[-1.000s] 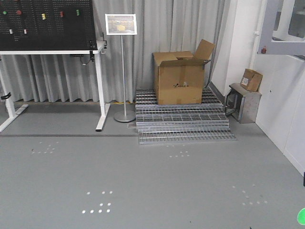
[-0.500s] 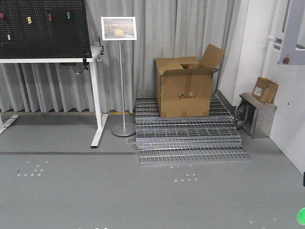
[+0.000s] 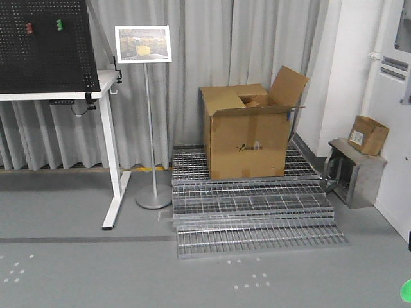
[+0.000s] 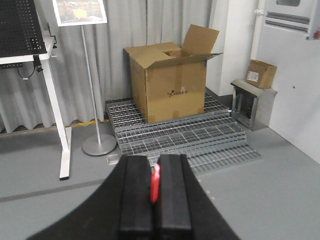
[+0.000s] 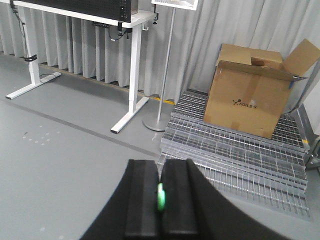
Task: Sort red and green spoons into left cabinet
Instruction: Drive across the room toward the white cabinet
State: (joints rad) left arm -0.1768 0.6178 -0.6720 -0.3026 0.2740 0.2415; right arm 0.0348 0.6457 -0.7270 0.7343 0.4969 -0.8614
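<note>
The left end effector (image 4: pixel 155 165) has matt black fingers (image 4: pixel 137 190) around a glossy red plastic spoon (image 4: pixel 155 184). Beyond it stand a matt cardboard box (image 4: pixel 170 82) and bare metal grating (image 4: pixel 175 136).

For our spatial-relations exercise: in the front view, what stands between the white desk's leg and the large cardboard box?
A sign stand, a slim pole on a round base, stands between the desk leg and the cardboard box; the front view shows it.

Large open brown cardboard box (image 3: pixel 247 138), flaps up, standing on stacked grey steel floor gratings (image 3: pixel 253 215). Silver pole sign stand (image 3: pixel 153 197), round base, just left of the gratings. White-framed table (image 3: pixel 58 96) bearing black pegboard (image 3: pixel 42 48). Grey pleated curtain (image 3: pixel 212 51) behind. Small cardboard carton (image 3: pixel 368 135) atop grey metal stand (image 3: pixel 353 173), far right.
</note>
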